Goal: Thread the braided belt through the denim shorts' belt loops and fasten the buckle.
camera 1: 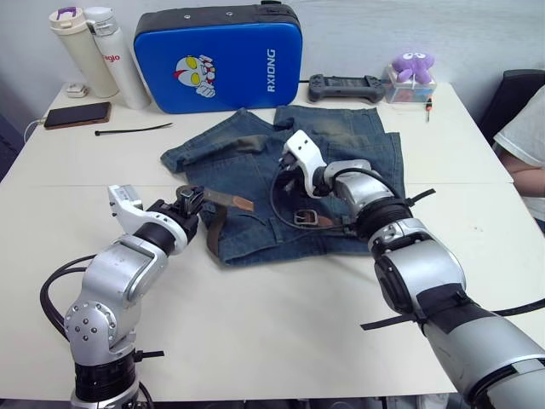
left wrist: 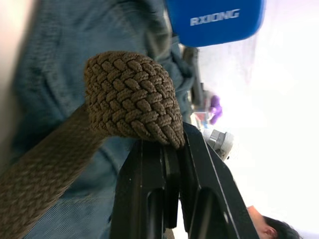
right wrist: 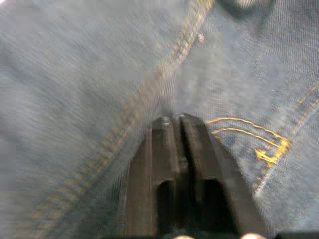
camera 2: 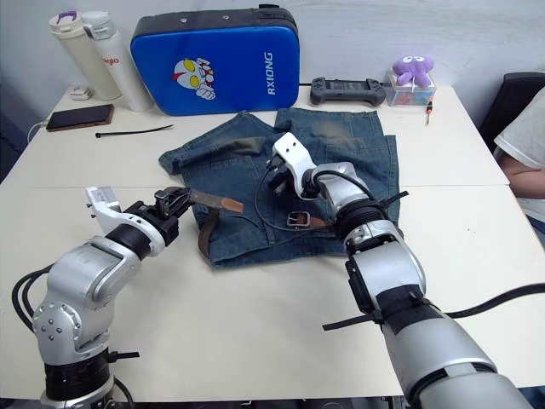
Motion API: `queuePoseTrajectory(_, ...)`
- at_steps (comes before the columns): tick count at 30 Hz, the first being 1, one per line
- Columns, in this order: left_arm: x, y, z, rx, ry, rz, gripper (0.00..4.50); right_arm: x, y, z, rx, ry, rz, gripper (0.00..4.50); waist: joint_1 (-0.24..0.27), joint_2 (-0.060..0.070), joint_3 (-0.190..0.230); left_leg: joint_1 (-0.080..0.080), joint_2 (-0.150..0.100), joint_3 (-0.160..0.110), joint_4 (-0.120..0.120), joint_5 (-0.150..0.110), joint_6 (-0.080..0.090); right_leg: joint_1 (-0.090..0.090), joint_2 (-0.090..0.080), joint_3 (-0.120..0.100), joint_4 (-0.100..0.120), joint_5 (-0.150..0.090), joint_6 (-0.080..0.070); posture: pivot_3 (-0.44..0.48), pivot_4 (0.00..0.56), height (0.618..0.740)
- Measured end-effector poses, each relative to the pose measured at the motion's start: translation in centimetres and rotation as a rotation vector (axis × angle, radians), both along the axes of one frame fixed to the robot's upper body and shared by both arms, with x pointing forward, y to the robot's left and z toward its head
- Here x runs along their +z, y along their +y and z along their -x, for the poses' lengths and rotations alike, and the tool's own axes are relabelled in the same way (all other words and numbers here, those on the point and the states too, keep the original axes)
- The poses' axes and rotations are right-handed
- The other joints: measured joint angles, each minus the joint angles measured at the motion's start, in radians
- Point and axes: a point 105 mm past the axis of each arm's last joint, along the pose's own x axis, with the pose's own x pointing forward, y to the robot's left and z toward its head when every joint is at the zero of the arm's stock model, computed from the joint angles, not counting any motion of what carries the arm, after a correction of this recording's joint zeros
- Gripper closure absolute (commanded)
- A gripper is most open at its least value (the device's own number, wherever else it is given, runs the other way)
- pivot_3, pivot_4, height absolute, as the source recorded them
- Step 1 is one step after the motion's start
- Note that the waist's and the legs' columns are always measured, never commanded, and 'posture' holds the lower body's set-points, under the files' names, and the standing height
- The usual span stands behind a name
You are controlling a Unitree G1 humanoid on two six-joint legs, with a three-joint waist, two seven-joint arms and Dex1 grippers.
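Nearest the table's front edge, toward its left side, the left gripper [camera 1: 189, 203] is pinching the braided belt [camera 2: 207, 223] a little way back from its tip, fingers clamped together on a folded hump of the brown weave. Holding it there is leaving the lighter, smooth leather-like tip [camera 1: 231, 201] sticking out free over the shorts' waistband, which looks like a set-up for feeding it under a loop.

Further in, at the table's middle, the denim shorts [camera 1: 341, 145] are lying flat, faded blue with pale worn patches and orange stitching. The silver buckle [camera 2: 298, 219] is resting on the waistband, its strap running under the fabric edge. The right gripper [right wrist: 174, 122] is pressing down on the denim with its fingers together, probably pinning the cloth; whether any fabric is caught between them is hard to tell.

Along the far edge, a glossy blue hard case [camera 1: 217, 55] is standing upright.
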Motion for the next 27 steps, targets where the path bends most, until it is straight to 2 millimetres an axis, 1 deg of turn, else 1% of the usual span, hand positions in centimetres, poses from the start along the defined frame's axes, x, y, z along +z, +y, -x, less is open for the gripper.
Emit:
queuePoseTrajectory(1, 0.0, -0.1, 0.0, -0.006, -0.013, -0.011, 4.50, 0.4, 0.0, 0.2, 0.013, 0.011, -0.015, 2.15, 0.000, 0.001, 0.000, -0.001, 0.000, 0.000, 0.000, 0.000, 0.000, -0.001, 0.000, 0.000, 0.000, 0.000, 0.000, 0.000, 0.150, 0.739)
queuePoseTrajectory(2, 0.1, -0.5, 0.0, -0.019, -0.035, -0.035, 4.50, 0.8, -0.2, 0.6, 0.031, 0.023, -0.032, 1.61, 0.000, 0.001, 0.000, -0.001, 0.000, 0.000, 0.000, 0.000, 0.000, -0.001, 0.000, 0.000, 0.001, 0.000, 0.000, 0.000, 0.150, 0.739)
queuePoseTrajectory(5, 0.1, -1.1, 0.4, -0.051, -0.067, -0.107, 4.50, 2.7, -1.2, 1.7, 0.064, 0.035, -0.066, 0.19, 0.000, 0.001, 0.001, -0.001, 0.000, 0.000, 0.000, 0.000, 0.000, -0.001, 0.000, 0.000, 0.001, 0.000, 0.000, 0.000, 0.150, 0.739)
queuePoseTrajectory(6, -0.1, -1.3, 0.5, -0.055, -0.066, -0.119, 4.50, 3.4, -1.6, 2.0, 0.069, 0.029, -0.068, 0.08, 0.000, 0.001, 0.001, -0.001, 0.000, 0.000, 0.000, 0.000, 0.000, -0.001, 0.000, 0.000, 0.000, 0.000, 0.000, 0.000, 0.150, 0.739)
queuePoseTrajectory(8, -0.6, -1.4, 0.9, -0.059, -0.054, -0.135, 4.50, 4.4, -2.3, 2.5, 0.077, 0.015, -0.068, 0.08, -0.002, 0.001, 0.001, -0.001, 0.000, 0.000, -0.001, 0.000, 0.000, -0.001, 0.000, 0.000, 0.000, 0.000, 0.000, 0.000, 0.150, 0.739)
queuePoseTrajectory(10, -1.5, -1.3, 1.4, -0.050, -0.042, -0.198, 4.50, 5.2, -3.5, 3.6, 0.107, -0.015, -0.013, 0.08, 0.000, 0.001, 0.001, -0.001, 0.000, 0.000, -0.001, 0.000, 0.000, -0.002, 0.000, 0.000, 0.000, 0.000, 0.000, 0.000, 0.150, 0.739)
queuePoseTrajectory(12, -2.3, -0.7, 1.6, -0.013, -0.026, -0.240, 4.50, 5.3, -5.1, 4.7, 0.132, -0.036, 0.074, 0.08, 0.002, 0.002, 0.001, -0.001, 0.000, 0.000, -0.001, 0.000, 0.000, -0.002, 0.000, 0.000, -0.001, 0.000, 0.000, 0.000, 0.150, 0.739)
queuePoseTrajectory(13, -2.5, -0.8, 1.6, -0.006, -0.025, -0.254, 4.50, 5.0, -5.8, 5.5, 0.150, -0.036, 0.123, 0.08, 0.003, 0.002, 0.001, -0.001, 0.000, 0.000, -0.001, 0.000, 0.000, -0.002, 0.000, 0.000, -0.001, 0.000, 0.000, 0.000, 0.150, 0.739)
queuePoseTrajectory(14, -2.8, -0.9, 1.6, -0.006, -0.024, -0.263, 4.50, 4.8, -6.1, 6.1, 0.169, -0.030, 0.152, 0.08, 0.004, 0.002, 0.001, -0.001, 0.000, 0.000, -0.001, 0.000, 0.000, -0.001, 0.000, 0.000, -0.001, 0.000, 0.000, 0.000, 0.150, 0.739)
queuePoseTrajectory(17, -3.3, -2.0, 1.6, -0.025, -0.043, -0.287, 4.50, 3.9, -6.4, 8.3, 0.244, 0.013, 0.206, 0.08, 0.004, 0.002, 0.001, -0.001, 0.000, 0.000, -0.001, 0.000, 0.000, -0.001, 0.000, 0.000, -0.001, 0.000, 0.000, 0.000, 0.150, 0.739)
queuePoseTrajectory(19, -3.3, -2.4, 1.4, -0.017, -0.065, -0.282, 4.50, 3.8, -6.6, 9.4, 0.271, 0.030, 0.224, 0.08, 0.001, 0.002, 0.001, -0.001, 0.000, 0.000, -0.001, 0.000, 0.000, -0.001, 0.001, 0.001, -0.001, 0.000, 0.000, 0.000, 0.150, 0.739)
queuePoseTrajectory(23, -4.2, -3.5, 0.8, -0.031, -0.077, -0.276, 4.50, 4.1, -6.9, 10.2, 0.265, 0.033, 0.244, 0.08, 0.002, 0.002, 0.001, 0.000, 0.000, 0.000, 0.000, 0.000, 0.000, -0.001, 0.001, 0.000, 0.000, 0.000, 0.000, 0.000, 0.150, 0.739)
queuePoseTrajectory(27, -4.1, -3.5, 0.3, -0.009, -0.100, -0.289, 4.50, 4.1, -7.4, 10.7, 0.243, 0.045, 0.260, 0.08, 0.006, 0.002, 0.001, -0.001, 0.000, 0.000, 0.000, 0.000, 0.000, -0.001, 0.001, 0.000, 0.000, 0.000, 0.000, 0.000, 0.150, 0.739)
